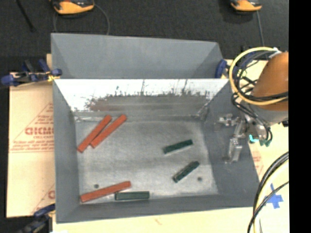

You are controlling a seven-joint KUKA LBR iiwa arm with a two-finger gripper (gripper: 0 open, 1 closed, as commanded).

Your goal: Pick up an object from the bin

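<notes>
Dark green bar (185, 171), lying flat and slantwise on the floor of the bin (136, 57) toward its right side, is the loose thing nearest the claw (233, 153), so I judge it the easiest pick. The claw hangs above the bin's sloped right wall, off the flat floor and over none of the bars. Nothing shows in its grip, and I cannot tell whether it is wide or narrow. That station suits an arm that comes in from the right: from there the way down to the floor looks clear.

A second green bar (178, 146) lies a little farther back, apart from the first and also slanted. Both have bare floor on every side, which should leave room for a grasp across their narrow width.

The other 4 look less handy. The 2 orange bars (109, 130) at the far left lie side by side and touching, so closing on 1 alone could nudge the other. A third orange bar (105, 191) lies along the near edge, its right end just beside a third green bar (131, 195). Both sit close to the foot of the near wall, which may crowd the claw. No pick has begun.
</notes>
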